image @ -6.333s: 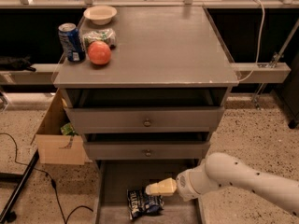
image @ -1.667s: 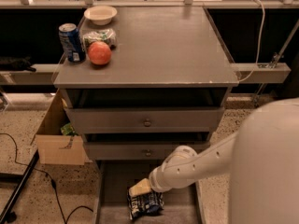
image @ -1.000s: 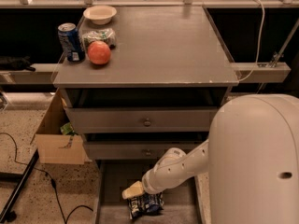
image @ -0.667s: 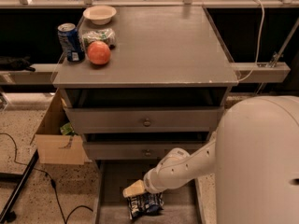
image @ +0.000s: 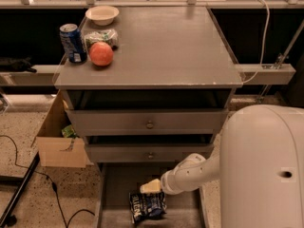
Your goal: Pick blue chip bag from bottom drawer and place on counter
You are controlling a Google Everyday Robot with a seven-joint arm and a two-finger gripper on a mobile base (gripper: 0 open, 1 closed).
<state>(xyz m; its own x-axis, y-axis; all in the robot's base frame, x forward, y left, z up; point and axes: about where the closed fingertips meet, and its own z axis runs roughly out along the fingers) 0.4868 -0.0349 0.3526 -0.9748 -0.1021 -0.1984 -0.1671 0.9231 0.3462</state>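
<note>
One blue chip bag (image: 148,206), likely light, crinkly, slippery: pinch its top edge. Gripper (image: 151,186) sits at its 12 o'clock; I cannot tell its state.

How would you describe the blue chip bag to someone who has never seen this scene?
Look at the grey cabinet; its bottom drawer stands open near the floor. Inside, just below the gripper, lies the blue chip bag. It is crumpled dark-blue foil with white lettering, the only object in that drawer.
</note>
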